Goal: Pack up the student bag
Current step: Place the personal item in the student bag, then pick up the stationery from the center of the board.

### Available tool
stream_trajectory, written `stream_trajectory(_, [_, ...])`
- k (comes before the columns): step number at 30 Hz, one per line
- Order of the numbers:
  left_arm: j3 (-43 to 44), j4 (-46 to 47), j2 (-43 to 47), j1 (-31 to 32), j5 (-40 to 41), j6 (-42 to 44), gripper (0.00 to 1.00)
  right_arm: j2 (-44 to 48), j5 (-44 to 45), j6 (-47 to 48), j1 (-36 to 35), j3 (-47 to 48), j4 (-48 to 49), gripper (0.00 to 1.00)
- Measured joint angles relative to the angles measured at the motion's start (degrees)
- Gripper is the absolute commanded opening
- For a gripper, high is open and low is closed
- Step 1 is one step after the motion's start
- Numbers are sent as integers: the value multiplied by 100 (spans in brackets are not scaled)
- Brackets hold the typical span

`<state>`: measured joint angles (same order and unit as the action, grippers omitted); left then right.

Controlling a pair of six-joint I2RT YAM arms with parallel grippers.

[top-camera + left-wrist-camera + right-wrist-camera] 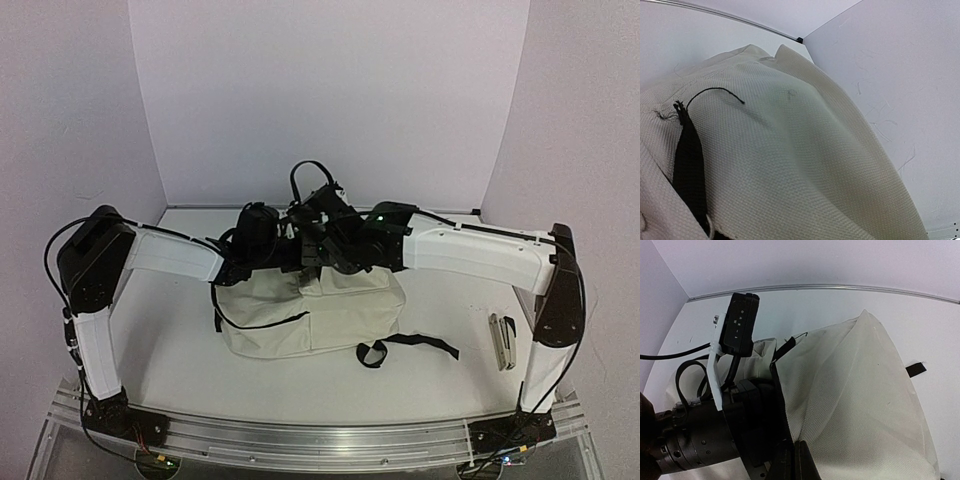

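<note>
The student bag [310, 315], a cream canvas backpack with black trim, lies in the middle of the table, its top end lifted toward the back. Both grippers meet at that top edge. My right gripper [328, 250] is shut on the bag's canvas and black zipper trim, seen pinched in the right wrist view [795, 460]. My left gripper [268, 242] is at the same edge on the left side. Its black body shows in the right wrist view [740, 430]. In the left wrist view the canvas [790, 150] covers the fingers, so their state is hidden.
A silver stapler [503, 341] lies on the table at the right, near the right arm's base. A loose black strap [410, 345] trails from the bag's front right. The right arm's black cable loop [310, 175] sticks up behind the grippers. White walls close in the back and sides.
</note>
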<state>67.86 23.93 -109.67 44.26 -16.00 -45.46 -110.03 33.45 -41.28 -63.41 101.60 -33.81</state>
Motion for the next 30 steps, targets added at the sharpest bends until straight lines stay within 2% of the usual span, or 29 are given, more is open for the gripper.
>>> stream_trajectory(6, [-247,-396,610,-27,7,230,48,204,-70,-47,61,-208,21,1])
stream_trajectory(11, [-579,-1078,1570,-77,73,436,58,307,-143,-21,139,-242,53,18])
stream_trajectory(18, [-925,-2270,2673,-132,516,558,70,835,-198,288,184,-240,273,62])
stream_trajectory(24, [-1201,-2989,3232,-581,611,531,88,1518,-474,443,384,-701,474,77])
stream_trajectory(30, [-1288,-3346,3549,-1065,546,517,99,2484,-1011,349,1613,-2061,427,93])
